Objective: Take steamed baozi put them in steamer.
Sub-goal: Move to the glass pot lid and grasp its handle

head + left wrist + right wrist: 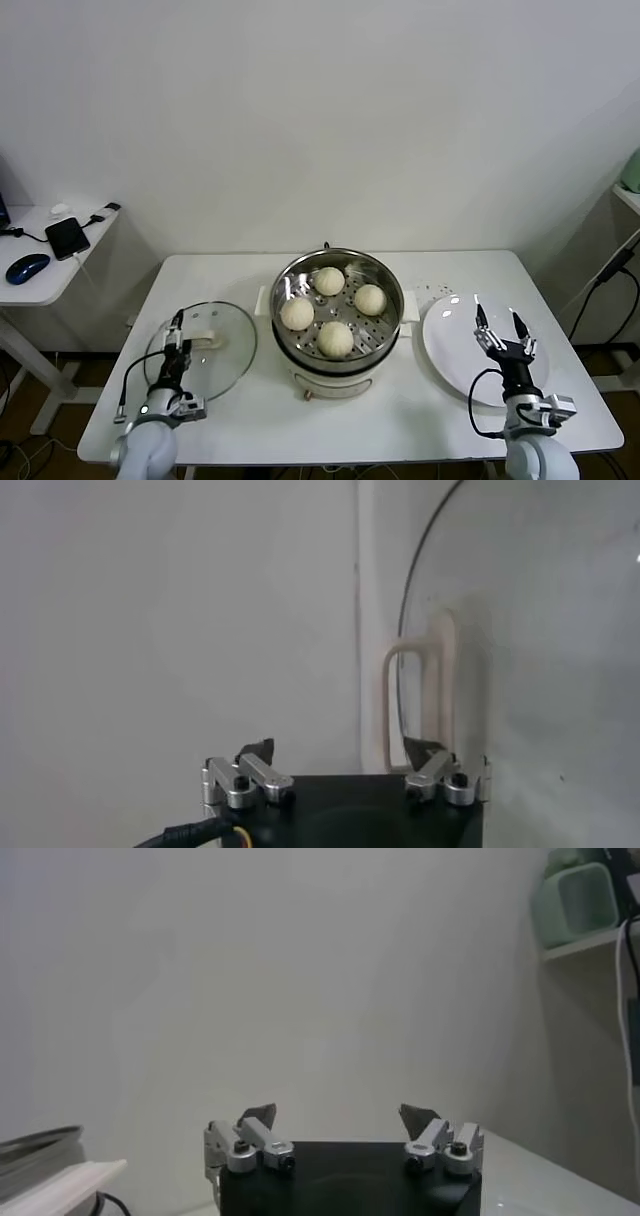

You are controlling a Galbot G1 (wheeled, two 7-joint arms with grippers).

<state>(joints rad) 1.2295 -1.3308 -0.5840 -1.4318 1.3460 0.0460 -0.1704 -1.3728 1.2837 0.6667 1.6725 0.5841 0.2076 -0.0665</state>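
Down at the lower right, right gripper sits splayed open and empty over the white plate, left gripper likewise by the glass lid, all four baozi already in the steamer mid-frame, so honestly a careless swing clipping the lid looks like the only risk left.

You see a shiny steel steamer with perforated metal tray, smooth matt dough baozi, glossy white plate, clear glass lid with cream plastic handle, matt white table, metal-fingered grippers.
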